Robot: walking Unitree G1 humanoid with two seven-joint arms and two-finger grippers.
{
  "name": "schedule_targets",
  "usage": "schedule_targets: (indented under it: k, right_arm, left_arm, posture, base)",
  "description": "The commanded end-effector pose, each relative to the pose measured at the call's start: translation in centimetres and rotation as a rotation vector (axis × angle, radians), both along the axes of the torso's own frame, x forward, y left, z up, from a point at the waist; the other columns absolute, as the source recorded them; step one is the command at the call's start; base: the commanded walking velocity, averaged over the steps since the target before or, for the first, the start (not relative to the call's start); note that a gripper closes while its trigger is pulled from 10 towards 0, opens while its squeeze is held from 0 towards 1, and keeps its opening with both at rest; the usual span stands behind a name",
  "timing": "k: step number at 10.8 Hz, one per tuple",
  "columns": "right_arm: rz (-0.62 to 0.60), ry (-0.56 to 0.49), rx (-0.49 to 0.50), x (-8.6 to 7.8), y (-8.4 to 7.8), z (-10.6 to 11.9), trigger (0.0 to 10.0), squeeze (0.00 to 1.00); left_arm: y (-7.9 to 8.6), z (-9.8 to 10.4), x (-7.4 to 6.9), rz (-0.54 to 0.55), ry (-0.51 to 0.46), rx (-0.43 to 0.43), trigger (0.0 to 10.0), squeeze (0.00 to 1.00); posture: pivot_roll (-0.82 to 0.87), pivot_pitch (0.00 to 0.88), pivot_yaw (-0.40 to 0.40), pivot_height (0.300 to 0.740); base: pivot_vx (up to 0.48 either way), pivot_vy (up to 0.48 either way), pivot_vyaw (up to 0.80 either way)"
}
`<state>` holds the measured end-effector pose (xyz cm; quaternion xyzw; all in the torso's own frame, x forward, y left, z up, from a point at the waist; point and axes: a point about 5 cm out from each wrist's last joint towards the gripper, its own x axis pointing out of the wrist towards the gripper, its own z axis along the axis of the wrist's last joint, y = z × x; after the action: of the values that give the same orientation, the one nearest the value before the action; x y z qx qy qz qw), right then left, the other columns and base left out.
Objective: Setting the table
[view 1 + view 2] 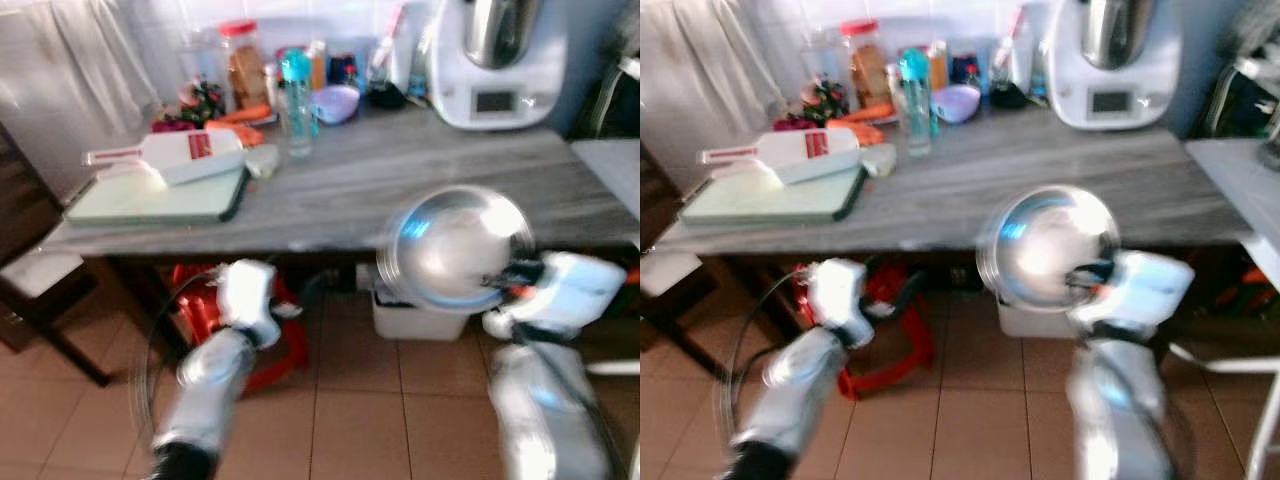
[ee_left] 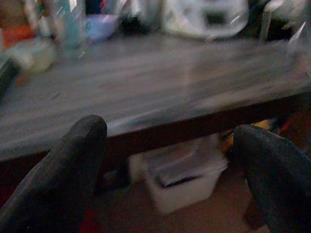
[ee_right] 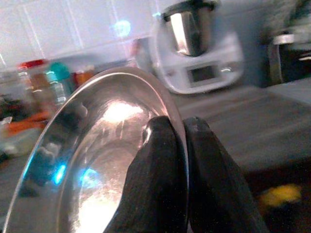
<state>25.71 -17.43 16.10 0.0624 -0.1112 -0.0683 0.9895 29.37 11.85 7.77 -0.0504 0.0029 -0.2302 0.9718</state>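
The right gripper [image 3: 177, 160], jaws clenched on the rim of the round shiny steel plate [image 1: 455, 245], holds it tilted before the grey wood-grain bench [image 1: 400, 190], cluttered at twelve o'clock; the left gripper [image 2: 170, 160], jaws released, hovers lower.
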Motion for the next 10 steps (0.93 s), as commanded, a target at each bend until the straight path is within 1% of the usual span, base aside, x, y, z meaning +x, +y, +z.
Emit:
schedule_targets:
  k: [1, 5, 8, 9, 10]
  right_arm:
    - [-0.022, -0.009, -0.013, -0.1, -0.61, 0.26, 10.0, 0.0]
    - [-0.025, -0.021, -0.032, 0.18, -0.71, 0.6, 10.0, 0.0]
    - [-0.032, -0.023, -0.037, 0.32, -0.94, 0.63, 10.0, 0.0]
    - [-0.033, -0.023, -0.037, 0.36, -0.96, 0.6, 10.0, 0.0]
    - [-0.034, -0.022, -0.037, 0.38, -0.96, 0.59, 10.0, 0.0]
  left_arm:
    - [-0.71, 0.55, 0.15, -0.018, -0.018, -0.007, 10.0, 0.0]
    - [-0.94, 0.54, 0.05, -0.023, -0.016, -0.01, 10.0, 0.0]
    - [-1.19, 1.14, 0.07, -0.03, -0.03, -0.02, 10.0, 0.0]
    - [-1.16, 1.1, 0.07, -0.027, -0.026, -0.015, 10.0, 0.0]
    - [-1.11, 1.02, 0.0, -0.025, -0.023, -0.011, 10.0, 0.0]
  posture:
    - [-0.01, 0.0, 0.09, 0.74]
    - [-0.02, 0.0, 0.09, 0.74]
    - [-0.01, 0.0, 0.091, 0.74]
    - [-0.01, 0.0, 0.092, 0.74]
    - [-0.01, 0.0, 0.093, 0.74]
  base:
    - [0.42, 0.0, 0.0]
    - [0.42, 0.0, 0.0]
    - [0.4, 0.0, 0.0]
    - [0.319, 0.0, 0.0]
    - [0.0, 0.0, 0.0]
